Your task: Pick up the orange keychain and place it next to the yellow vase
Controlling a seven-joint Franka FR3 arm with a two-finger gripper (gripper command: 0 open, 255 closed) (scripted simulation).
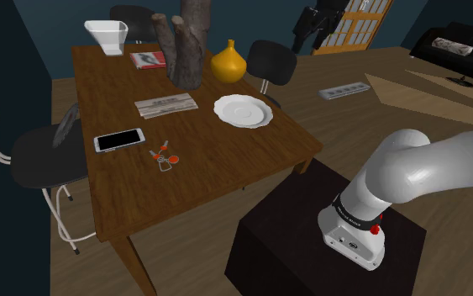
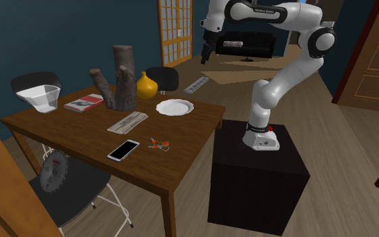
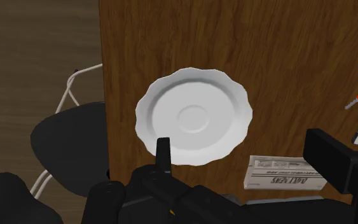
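On a brown wooden table (image 1: 226,168), in a room with a wood floor and dark blue walls, the orange keychain (image 1: 165,157) lies just beside a phone (image 1: 118,140), well apart from the yellow vase (image 1: 228,63). The gripper (image 2: 207,52) hangs high over the white plate (image 1: 243,110), jaws wide apart, holding and touching nothing. The newspaper (image 1: 166,104) masthead reads 'DAILY NEWS'.

White arm (image 2: 295,71): glossy shell, rounded tubular links, bulbous elbows. Dark joints (image 2: 324,40): grey-black discs and rings between links. Black band (image 2: 256,10) with small white lettering on upper link. Similar lettered black collar (image 1: 352,214) above base. Small red marks (image 1: 375,227) beside collar. White base (image 1: 354,244): blocky, tiny dark port on face. All-black gripper (image 2: 205,57): boxy body, two flat fingers (image 3: 163,149).
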